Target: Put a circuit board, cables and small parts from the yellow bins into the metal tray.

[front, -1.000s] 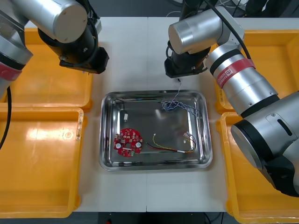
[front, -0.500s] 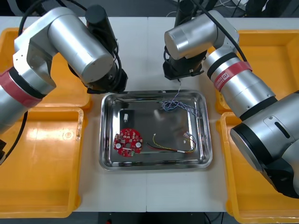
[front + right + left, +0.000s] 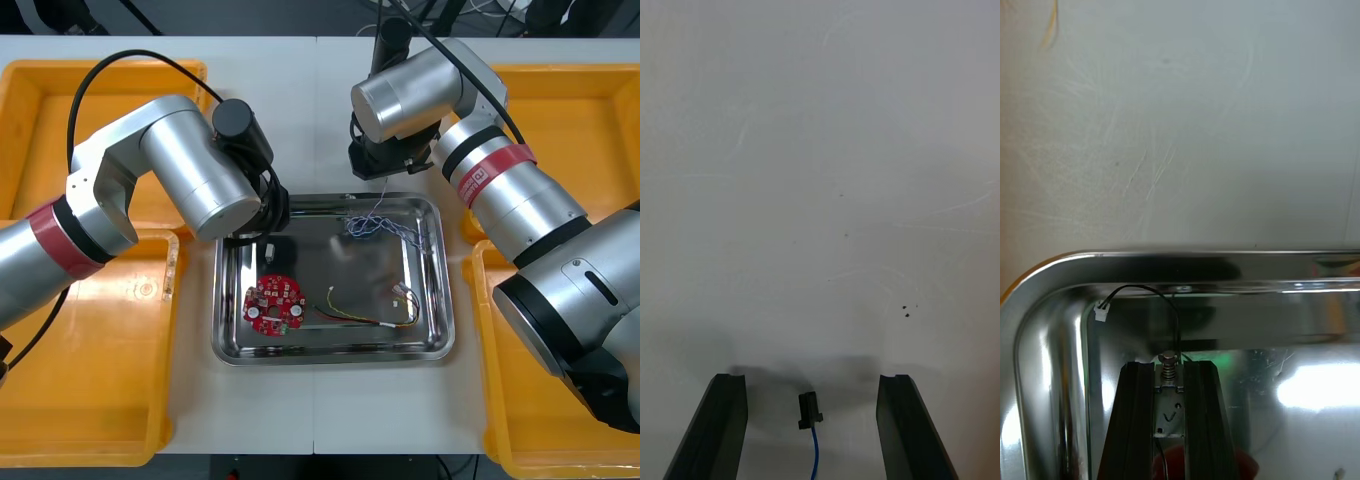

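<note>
**Status.** The task is judged to be near completion. Within the tray (image 3: 330, 357) are seen the board (image 3: 274, 304), the red and yellow cable (image 3: 365, 318), the black cable (image 3: 1142, 291) along the far rim, and most of the blue and white cable (image 3: 372, 224).

**Left arm.** The left gripper (image 3: 1170, 373) is placed over the tray's far left corner. Its fingers are closed on a small part (image 3: 1169, 412), which is held between them near the black cable's white plug (image 3: 1100, 311). The part is not yet set down.

**Right arm.** The right gripper (image 3: 812, 381) is placed over the table (image 3: 290, 100), just beyond the tray's far rim. Its fingers are spread wide and nothing is gripped. The black plug (image 3: 809, 410) of the blue and white cable is seen between them, touched by neither finger. In the front view a strand of this cable is seen to run from the coil over the far rim toward the gripper. That end is therefore judged to lie outside the tray.

**Remaining, as judged.** The small part is to be released into the tray. The cable end may need to be brought inside the rim. Whether more items are wanted from the bins (image 3: 90, 400) cannot be told.
</note>
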`<state>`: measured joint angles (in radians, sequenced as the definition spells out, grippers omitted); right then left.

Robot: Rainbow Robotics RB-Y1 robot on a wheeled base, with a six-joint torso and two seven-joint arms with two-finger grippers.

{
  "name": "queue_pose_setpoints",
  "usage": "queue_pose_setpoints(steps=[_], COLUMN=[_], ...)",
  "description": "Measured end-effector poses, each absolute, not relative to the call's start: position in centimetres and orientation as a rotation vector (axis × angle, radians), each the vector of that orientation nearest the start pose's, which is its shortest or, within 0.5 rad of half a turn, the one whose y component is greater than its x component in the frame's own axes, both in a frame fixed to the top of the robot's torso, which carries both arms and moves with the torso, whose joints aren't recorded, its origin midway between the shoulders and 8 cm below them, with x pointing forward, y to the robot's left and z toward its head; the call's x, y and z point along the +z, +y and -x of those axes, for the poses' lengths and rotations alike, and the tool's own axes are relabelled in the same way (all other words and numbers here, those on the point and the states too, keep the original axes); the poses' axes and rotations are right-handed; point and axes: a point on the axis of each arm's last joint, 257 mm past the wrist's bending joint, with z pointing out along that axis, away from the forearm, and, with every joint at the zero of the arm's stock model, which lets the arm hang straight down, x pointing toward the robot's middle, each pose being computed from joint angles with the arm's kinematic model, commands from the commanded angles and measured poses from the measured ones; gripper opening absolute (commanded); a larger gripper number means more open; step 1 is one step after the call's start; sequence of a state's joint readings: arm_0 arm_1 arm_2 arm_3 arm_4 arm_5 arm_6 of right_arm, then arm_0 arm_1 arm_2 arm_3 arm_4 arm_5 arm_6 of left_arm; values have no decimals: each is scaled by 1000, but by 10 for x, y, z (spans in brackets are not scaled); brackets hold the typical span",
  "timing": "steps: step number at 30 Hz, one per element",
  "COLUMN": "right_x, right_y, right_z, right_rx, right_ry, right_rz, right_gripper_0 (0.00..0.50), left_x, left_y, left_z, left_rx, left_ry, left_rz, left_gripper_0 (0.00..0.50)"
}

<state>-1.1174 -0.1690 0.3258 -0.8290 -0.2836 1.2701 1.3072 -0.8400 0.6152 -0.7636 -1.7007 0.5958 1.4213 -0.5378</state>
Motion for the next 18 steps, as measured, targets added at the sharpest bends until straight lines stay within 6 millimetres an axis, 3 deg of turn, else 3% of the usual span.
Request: queue_pose_setpoints(steps=[4,7,9,10,11,12,14,16,18], right_x=[-215,-216,-216,-216,-216,-216,-216,-216,-217], right_y=[-93,-92,-91,-90,-90,-89,-89,-89,-89], right_z=[-631,-632,-633,-633,-633,-633,-632,-632,-632], right_rx=[-98,-106,-111,-112,-111,-108,-100,-100,-100], right_ry=[2540,2530,2526,2524,2524,2525,2527,2528,2528], right_rz=[300,313,321,320,316,305,283,281,281], right_gripper_0=[491,449,407,350,275,203,109,91,79], left_x=[-235,-236,-236,-236,-236,-236,-236,-236,-236], left_y=[109,108,108,108,108,107,107,107,107], left_z=[-512,-511,-511,-511,-511,-511,-510,-510,-510], left_rx=[-100,-97,-98,-98,-99,-99,-99,-99,-100], left_ry=[2570,2572,2571,2571,2571,2571,2571,2571,2571], left_rz=[47,42,39,38,38,37,37,36,36], left_gripper_0=[1,31,124,231,299,347,428,500,500])
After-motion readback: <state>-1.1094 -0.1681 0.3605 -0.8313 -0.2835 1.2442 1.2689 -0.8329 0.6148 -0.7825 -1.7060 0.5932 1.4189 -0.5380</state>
